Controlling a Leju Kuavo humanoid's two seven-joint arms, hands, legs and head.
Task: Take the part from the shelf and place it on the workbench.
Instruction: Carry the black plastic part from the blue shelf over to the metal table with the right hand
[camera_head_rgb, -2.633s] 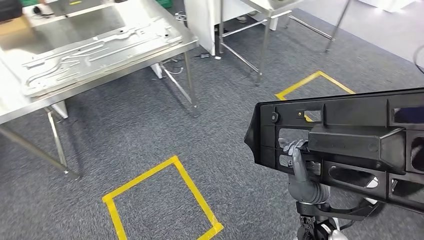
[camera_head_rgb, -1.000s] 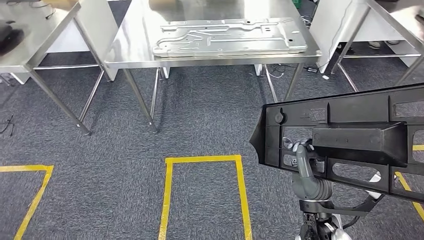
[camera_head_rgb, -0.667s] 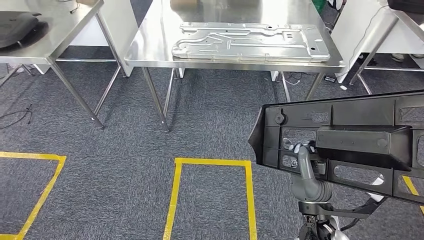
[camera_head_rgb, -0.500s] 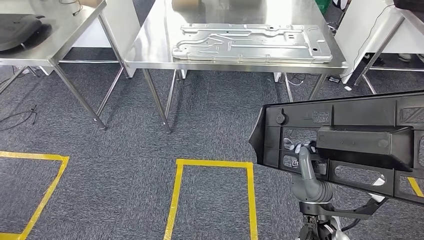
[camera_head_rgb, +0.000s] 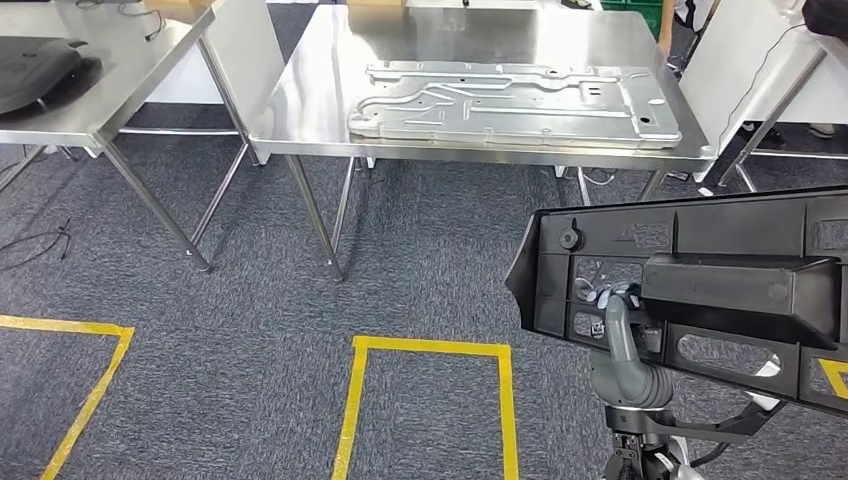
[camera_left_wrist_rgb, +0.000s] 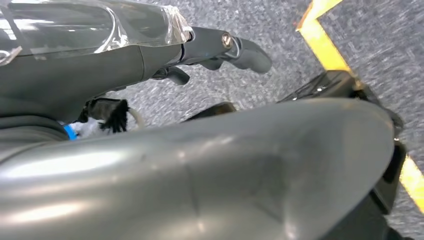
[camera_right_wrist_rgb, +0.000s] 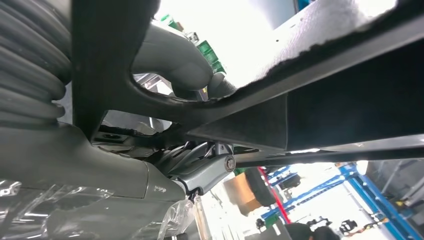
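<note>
A long black plastic part with cut-outs is held level at the lower right of the head view. My right hand grips it from below, fingers hooked through an opening near its left end. The right wrist view shows the thumb wrapped over a rib of the part. Ahead stands the steel workbench with a silver stamped metal panel lying on it. My left hand hangs over the carpet, its fingers apart and holding nothing.
A second steel table at the far left carries a black item. More table legs stand at the right. Yellow tape marks rectangles on the grey carpet between me and the workbench.
The whole view has swung: the workbench now sits centred ahead. The black part stays in my right hand in the same pose.
</note>
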